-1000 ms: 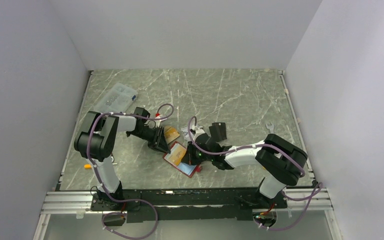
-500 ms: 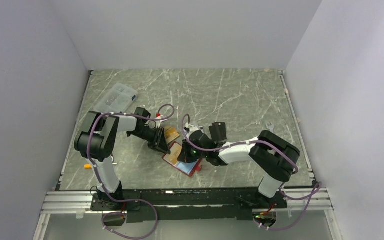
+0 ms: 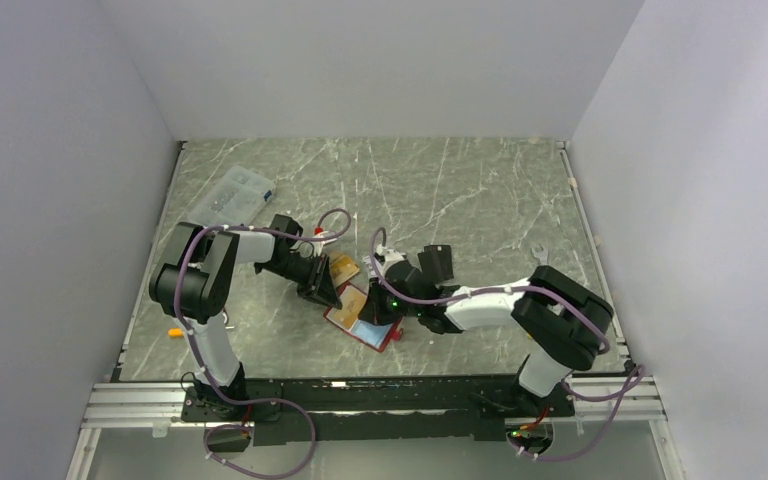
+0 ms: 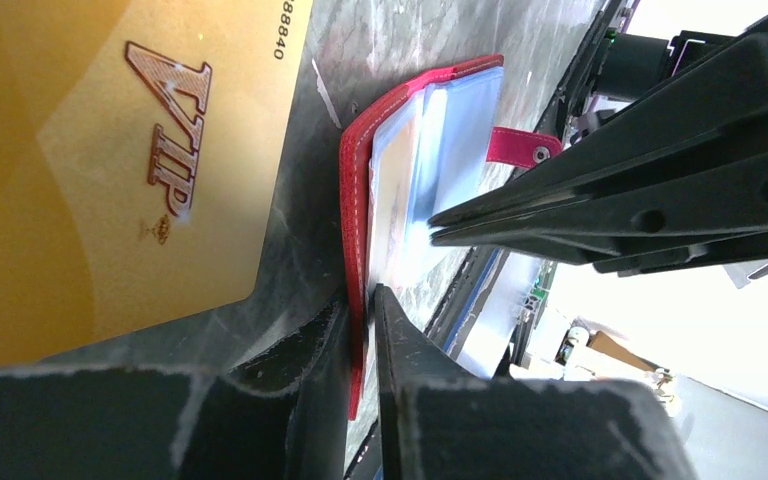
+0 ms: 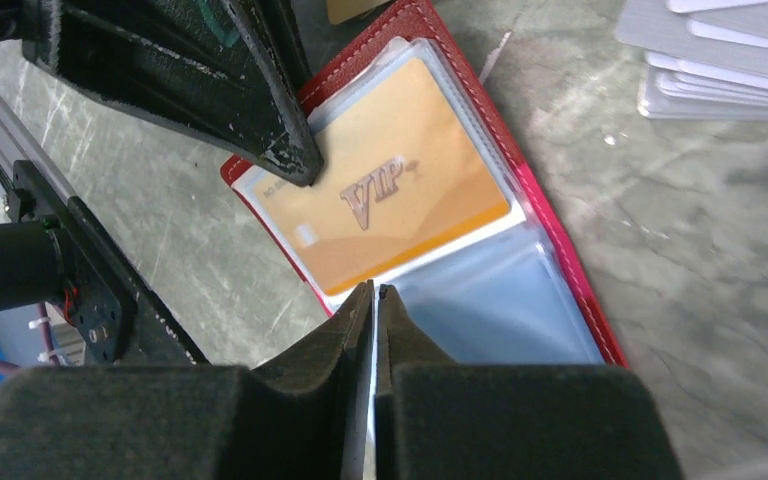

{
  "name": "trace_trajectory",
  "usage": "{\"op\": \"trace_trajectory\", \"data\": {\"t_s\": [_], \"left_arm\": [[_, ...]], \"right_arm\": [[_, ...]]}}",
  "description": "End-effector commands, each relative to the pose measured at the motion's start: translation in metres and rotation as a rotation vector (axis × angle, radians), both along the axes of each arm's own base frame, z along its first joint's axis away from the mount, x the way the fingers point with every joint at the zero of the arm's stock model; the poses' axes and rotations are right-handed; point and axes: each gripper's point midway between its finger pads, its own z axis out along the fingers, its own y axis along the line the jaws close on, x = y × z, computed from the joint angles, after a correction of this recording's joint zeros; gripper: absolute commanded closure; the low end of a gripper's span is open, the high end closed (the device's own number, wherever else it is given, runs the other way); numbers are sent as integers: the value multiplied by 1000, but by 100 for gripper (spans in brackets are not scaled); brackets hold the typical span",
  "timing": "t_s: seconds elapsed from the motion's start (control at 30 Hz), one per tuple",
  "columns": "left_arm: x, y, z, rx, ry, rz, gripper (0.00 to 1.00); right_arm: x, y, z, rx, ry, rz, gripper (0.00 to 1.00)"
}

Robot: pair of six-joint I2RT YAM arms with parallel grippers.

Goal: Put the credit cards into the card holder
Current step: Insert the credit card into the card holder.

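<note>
The dark-red card holder [image 5: 558, 262] lies open on the table, clear pockets up. A gold VIP credit card [image 5: 400, 200] sits inside its upper pocket. My right gripper [image 5: 374, 290] is shut, its tips at that card's lower edge, with only a hairline pale slit between the fingers. My left gripper [image 4: 360, 300] is shut on the holder's red cover edge [image 4: 358, 200]. Another gold credit card [image 4: 110, 170] lies flat on the table beside it. A stack of silver-white credit cards [image 5: 730, 50] rests past the holder. From above, both grippers meet over the holder [image 3: 363, 322].
A small black rectangle [image 3: 437, 262] lies behind the right wrist. A clear plastic box [image 3: 232, 193] sits at the back left, a wrench [image 3: 540, 255] at the right and a small orange item [image 3: 174, 331] near the left edge. Grey walls surround the table.
The right arm reached left over the holder, then eased back slightly to the right. The left jaws have narrowed onto the holder's cover.
</note>
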Motion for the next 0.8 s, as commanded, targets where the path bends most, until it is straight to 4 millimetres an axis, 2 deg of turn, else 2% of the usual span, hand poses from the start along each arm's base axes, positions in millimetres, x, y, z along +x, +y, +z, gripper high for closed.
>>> {"op": "trace_trajectory", "data": {"t_s": [0.0, 0.1, 0.23, 0.43, 0.77], "left_arm": [[8, -2, 10, -9, -72, -22, 83], [7, -3, 8, -3, -66, -26, 83], [6, -3, 7, -2, -59, -28, 83], [5, -4, 9, -6, -61, -32, 83], [6, -4, 8, 0, -60, -32, 83]], "right_arm": [[10, -12, 22, 43, -59, -55, 91], [13, -14, 24, 52, -65, -69, 93], [23, 0, 33, 73, -93, -61, 95], [30, 13, 18, 47, -80, -35, 98], [11, -13, -9, -26, -28, -50, 100]]}}
